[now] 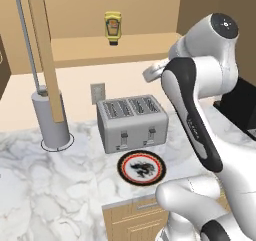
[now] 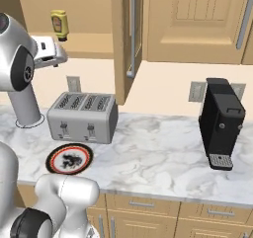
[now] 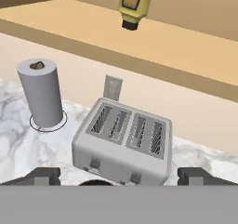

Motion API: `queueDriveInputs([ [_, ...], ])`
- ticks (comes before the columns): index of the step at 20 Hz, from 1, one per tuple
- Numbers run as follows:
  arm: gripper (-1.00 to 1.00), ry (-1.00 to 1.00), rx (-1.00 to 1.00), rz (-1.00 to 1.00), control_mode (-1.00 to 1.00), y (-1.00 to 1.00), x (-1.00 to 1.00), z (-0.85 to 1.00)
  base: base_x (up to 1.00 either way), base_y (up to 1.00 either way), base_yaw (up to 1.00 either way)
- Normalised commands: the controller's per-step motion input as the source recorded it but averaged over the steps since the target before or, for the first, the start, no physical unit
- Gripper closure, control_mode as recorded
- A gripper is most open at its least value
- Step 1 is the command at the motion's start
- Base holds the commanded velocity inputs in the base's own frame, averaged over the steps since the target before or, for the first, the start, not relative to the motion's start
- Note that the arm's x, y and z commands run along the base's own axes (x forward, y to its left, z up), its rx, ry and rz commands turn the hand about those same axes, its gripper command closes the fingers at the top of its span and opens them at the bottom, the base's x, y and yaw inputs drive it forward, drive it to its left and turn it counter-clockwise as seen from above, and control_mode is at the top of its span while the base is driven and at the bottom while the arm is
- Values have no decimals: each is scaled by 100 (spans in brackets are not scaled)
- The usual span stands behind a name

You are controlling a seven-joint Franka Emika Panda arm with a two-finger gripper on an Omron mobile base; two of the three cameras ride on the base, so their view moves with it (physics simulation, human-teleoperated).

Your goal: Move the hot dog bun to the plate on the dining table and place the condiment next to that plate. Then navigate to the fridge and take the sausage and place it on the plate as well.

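Condiment (image 1: 113,28) cap-down on shelf, red-and-yellow label unreadable, fingers (image 3: 119,175) apart

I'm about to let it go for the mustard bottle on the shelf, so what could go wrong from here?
1. The condiment stands cap-down about mid-shelf; a nudge could tip it over.
2. The open cabinet door hangs close beside the reach path, so the arm may clip it.
3. The open pincer is already up near the shelf's height, close to the bottle.
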Motion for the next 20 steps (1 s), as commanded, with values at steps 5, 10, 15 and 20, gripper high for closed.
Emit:
queueDriveInputs([
  [5, -100, -13, 19, 0, -100, 1, 43, 56, 0, 0, 0],
  [10, -100, -8, 18, 0, -100, 5, 67, 44, 0, 0, 0],
  [15, -100, -2, 5, 0, -100, 25, 69, 52, 0, 0, 0],
  [20, -100, 0, 1, 1, -100, 14, 57, 21, 0, 0, 0],
])
